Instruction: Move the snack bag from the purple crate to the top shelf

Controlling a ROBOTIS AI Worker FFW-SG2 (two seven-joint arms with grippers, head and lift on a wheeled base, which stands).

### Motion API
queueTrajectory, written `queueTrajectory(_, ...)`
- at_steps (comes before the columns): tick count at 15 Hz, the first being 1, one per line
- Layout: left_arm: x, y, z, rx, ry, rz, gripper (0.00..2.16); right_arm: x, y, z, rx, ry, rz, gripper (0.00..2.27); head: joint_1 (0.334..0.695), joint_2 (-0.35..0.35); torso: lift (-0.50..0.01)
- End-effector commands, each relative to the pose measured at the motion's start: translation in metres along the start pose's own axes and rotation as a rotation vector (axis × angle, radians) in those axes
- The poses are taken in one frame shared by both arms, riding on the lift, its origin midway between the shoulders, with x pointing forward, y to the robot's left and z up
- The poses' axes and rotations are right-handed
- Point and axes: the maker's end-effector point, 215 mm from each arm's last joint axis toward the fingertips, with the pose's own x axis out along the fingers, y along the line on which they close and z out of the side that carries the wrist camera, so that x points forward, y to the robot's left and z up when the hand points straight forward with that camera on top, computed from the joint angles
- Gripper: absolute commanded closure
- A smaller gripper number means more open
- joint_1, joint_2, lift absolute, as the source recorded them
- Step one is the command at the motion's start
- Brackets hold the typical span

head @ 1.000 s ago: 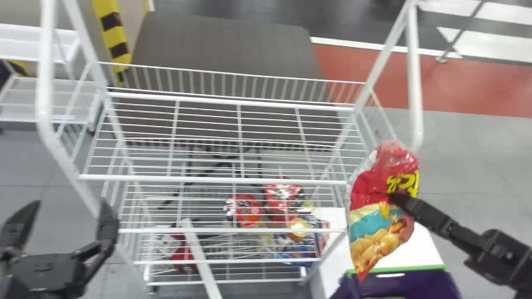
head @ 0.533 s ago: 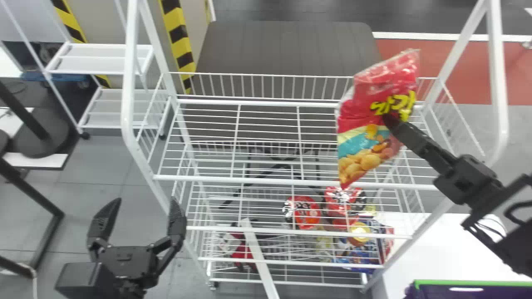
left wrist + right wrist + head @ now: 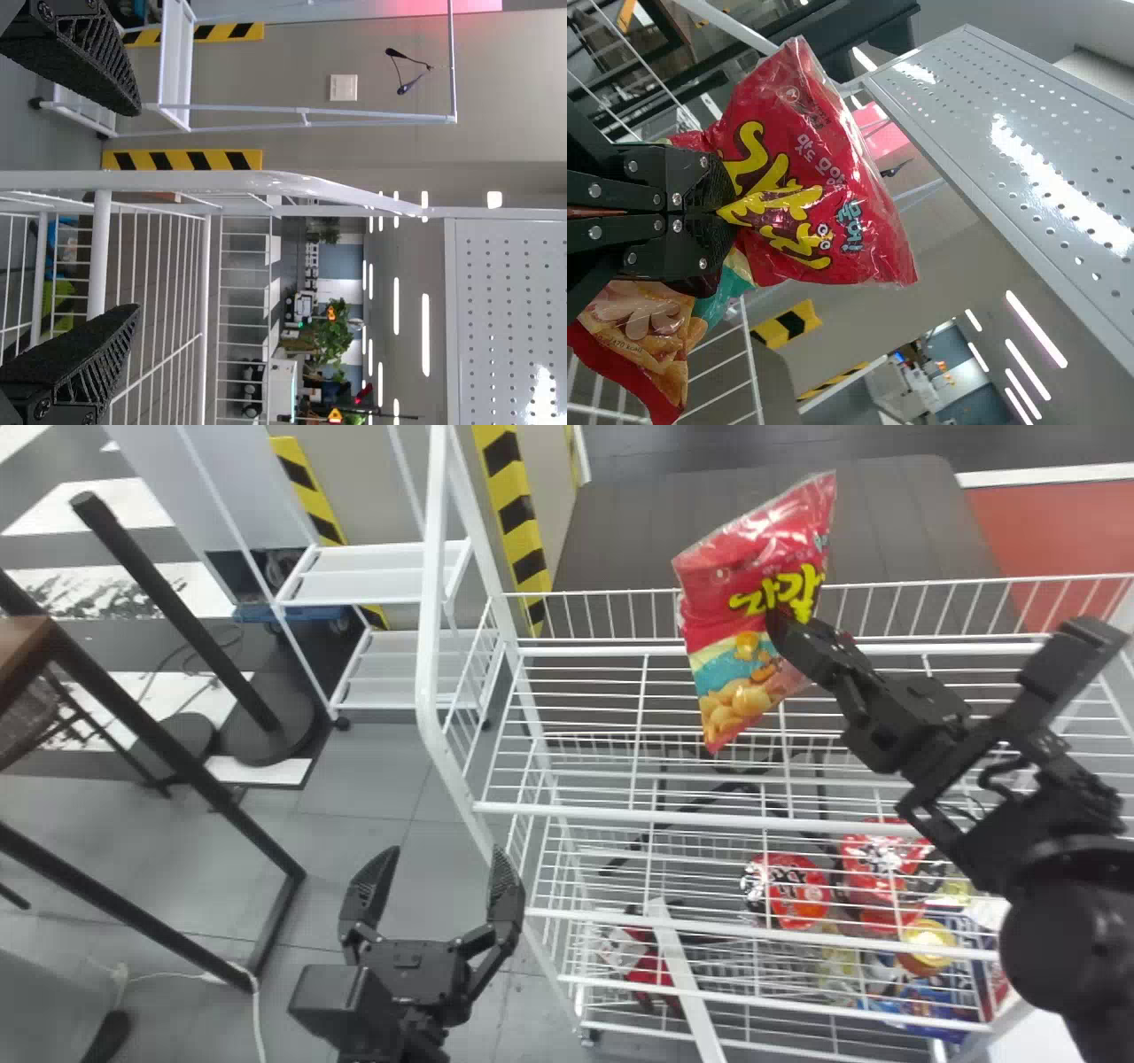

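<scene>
In the head view my right gripper (image 3: 780, 624) is shut on the red snack bag (image 3: 740, 655), which hangs above the top shelf (image 3: 611, 808) of the white wire rack. The right wrist view has the right gripper (image 3: 726, 212) pinching the middle of the snack bag (image 3: 824, 168). At the lower left of the head view, my left gripper (image 3: 431, 868) is open and empty beside the rack's left post. In the left wrist view the left gripper (image 3: 137, 212) has its two fingers far apart, with the rack's white frame (image 3: 239, 181) beyond.
Red snack packs (image 3: 788, 890) and other goods lie on the rack's lower shelf. A white post (image 3: 434, 602) rises at the rack's left side. Farther left stand a small white shelf cart (image 3: 381, 571) and a black-legged table (image 3: 159, 735). A perforated panel (image 3: 1019, 142) is overhead.
The right gripper has carried the bag from beside the rack's right end to over the top shelf. The head view has swung left. The left gripper stays open.
</scene>
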Motion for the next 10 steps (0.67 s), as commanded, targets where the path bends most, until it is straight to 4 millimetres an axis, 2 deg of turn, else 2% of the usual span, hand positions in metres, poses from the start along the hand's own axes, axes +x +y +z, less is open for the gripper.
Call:
queueTrajectory(1,0.000,0.008,-0.002,0.005,0.002,0.011,0.00,0.033,0.002,-0.018,-0.035,-0.002,0.015,2.21,0.695,0.256,0.000)
queueTrajectory(4,0.000,0.017,-0.001,-0.002,-0.008,0.026,0.00,0.054,0.004,-0.029,-0.130,-0.035,0.004,2.20,0.695,0.288,0.000)
queueTrajectory(6,-0.001,0.022,-0.001,-0.001,-0.015,0.033,0.00,0.058,-0.010,-0.035,-0.177,-0.033,-0.019,2.20,0.695,0.308,0.000)
queueTrajectory(7,-0.001,0.023,-0.002,0.001,-0.014,0.035,0.00,0.059,-0.009,-0.041,-0.191,-0.019,-0.015,2.20,0.695,0.310,0.000)
queueTrajectory(9,-0.001,0.023,0.000,0.000,-0.020,0.035,0.00,0.061,-0.011,-0.051,-0.196,0.012,-0.018,1.81,0.695,0.314,0.000)
queueTrajectory(10,-0.001,0.023,0.001,0.000,-0.023,0.035,0.00,0.062,-0.017,-0.057,-0.187,0.038,-0.036,1.37,0.695,0.316,0.000)
